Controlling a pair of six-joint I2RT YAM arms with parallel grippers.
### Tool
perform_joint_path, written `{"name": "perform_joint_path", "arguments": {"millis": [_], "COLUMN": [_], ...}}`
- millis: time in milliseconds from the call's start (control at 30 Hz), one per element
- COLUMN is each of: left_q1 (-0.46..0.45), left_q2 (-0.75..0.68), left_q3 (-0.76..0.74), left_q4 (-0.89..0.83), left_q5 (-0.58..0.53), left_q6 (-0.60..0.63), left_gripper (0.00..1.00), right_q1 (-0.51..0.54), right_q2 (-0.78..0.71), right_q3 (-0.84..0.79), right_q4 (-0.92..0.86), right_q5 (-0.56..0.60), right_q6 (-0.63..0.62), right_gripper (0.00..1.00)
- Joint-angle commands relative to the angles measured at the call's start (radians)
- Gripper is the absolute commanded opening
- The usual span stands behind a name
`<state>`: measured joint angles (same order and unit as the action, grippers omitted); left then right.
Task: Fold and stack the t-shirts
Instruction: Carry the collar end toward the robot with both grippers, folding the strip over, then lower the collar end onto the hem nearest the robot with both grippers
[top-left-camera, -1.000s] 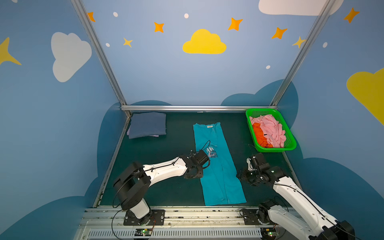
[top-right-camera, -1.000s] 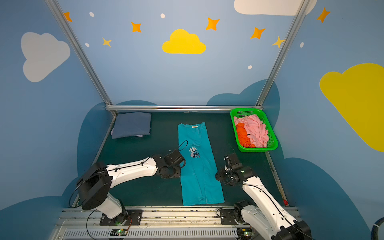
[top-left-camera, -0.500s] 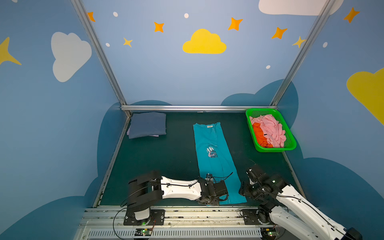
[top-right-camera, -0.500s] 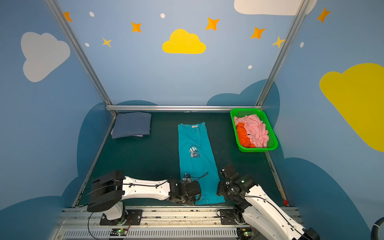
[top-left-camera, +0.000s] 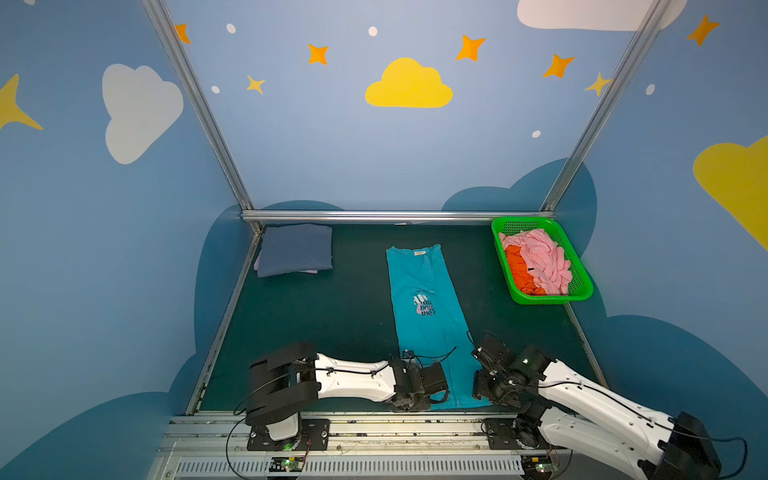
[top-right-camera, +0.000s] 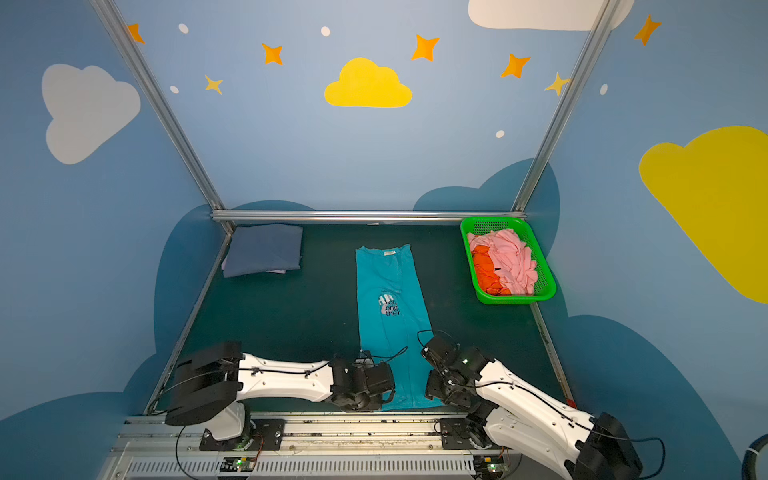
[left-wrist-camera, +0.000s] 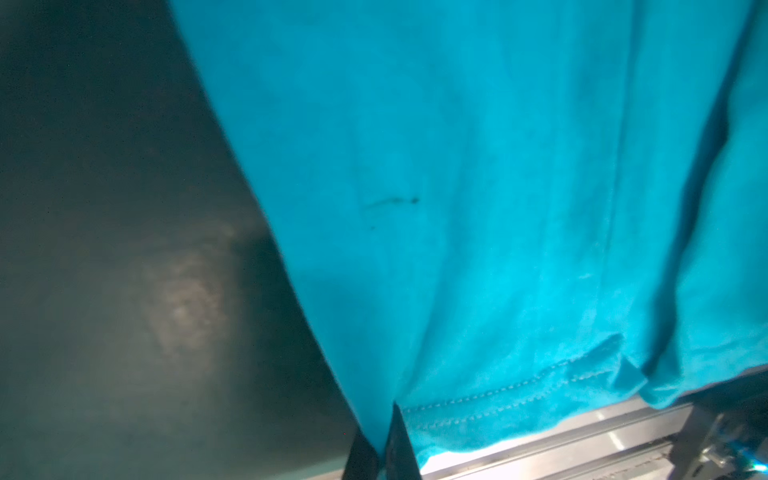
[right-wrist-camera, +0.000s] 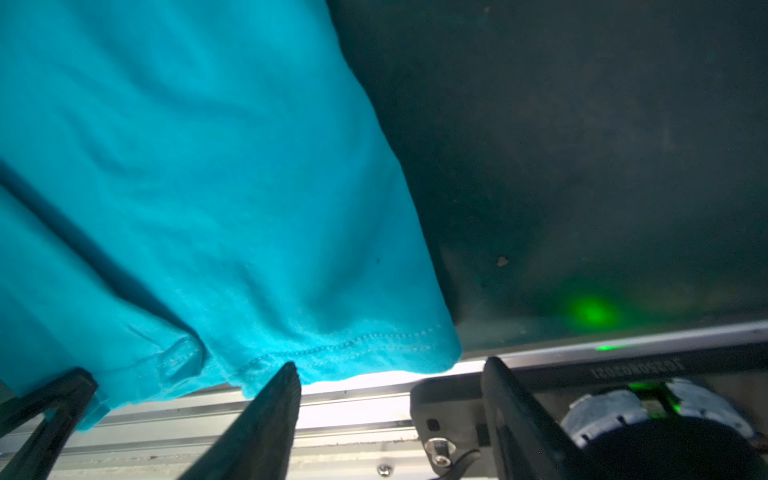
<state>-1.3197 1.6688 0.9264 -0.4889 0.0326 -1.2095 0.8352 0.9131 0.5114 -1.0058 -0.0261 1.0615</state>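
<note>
Teal t-shirt (top-left-camera: 430, 332) lies long and flat mid-mat (top-left-camera: 332, 324), hem at near edge. Left gripper (left-wrist-camera: 380, 442) jaws pinched together on left hem corner. Right gripper (right-wrist-camera: 390, 368) jaws apart, straddling right hem corner. Slate-blue t-shirt (top-left-camera: 297, 253) sits folded, back left.

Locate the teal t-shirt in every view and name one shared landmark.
In a top view: teal t-shirt lies central, a long strip.
In a top view: the shirt is again central.
Left wrist: shirt covers most of the picture.
Right wrist: shirt covers about half.
Shared landmark: aluminium front rail beside its hem.
</note>
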Motion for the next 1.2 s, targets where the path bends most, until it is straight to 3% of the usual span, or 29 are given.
{"name": "perform_joint_path", "arguments": {"millis": [0,133,300,500,700,1000,1167], "left_q1": [0.059,0.135,0.149,0.136,0.113,0.068,0.055], "left_q2": [-0.092,-0.251,-0.354,-0.301,-0.263,-0.225,-0.218], "left_q3": [-0.079,-0.171,-0.216,-0.216,-0.217,-0.228,-0.227], "left_q4": [-0.162,-0.224,-0.198,-0.164,-0.144,-0.131,-0.118], "left_q5": [-0.059,-0.106,-0.120,-0.081,-0.061,-0.040,-0.041], "left_q6": [-0.002,-0.003,-0.027,-0.021,-0.032,-0.060,-0.071], "left_gripper": [0.04,0.04,0.07,0.07,0.08,0.08,0.09], "right_q1": [0.031,0.112,0.247,0.357,0.394,0.445,0.472], "right_q2": [0.023,0.080,0.152,0.196,0.253,0.333,0.305], "right_q3": [0.009,0.010,0.038,0.126,0.109,0.073,0.071], "right_q4": [0.024,0.077,0.153,0.215,0.344,0.385,0.308], "right_q5": [-0.008,-0.022,0.002,0.054,0.016,-0.002,0.020], "right_q6": [0.044,0.090,0.155,0.096,0.048,0.091,0.120], "right_gripper": [0.70,0.70,0.68,0.68,0.68,0.61,0.62]}}
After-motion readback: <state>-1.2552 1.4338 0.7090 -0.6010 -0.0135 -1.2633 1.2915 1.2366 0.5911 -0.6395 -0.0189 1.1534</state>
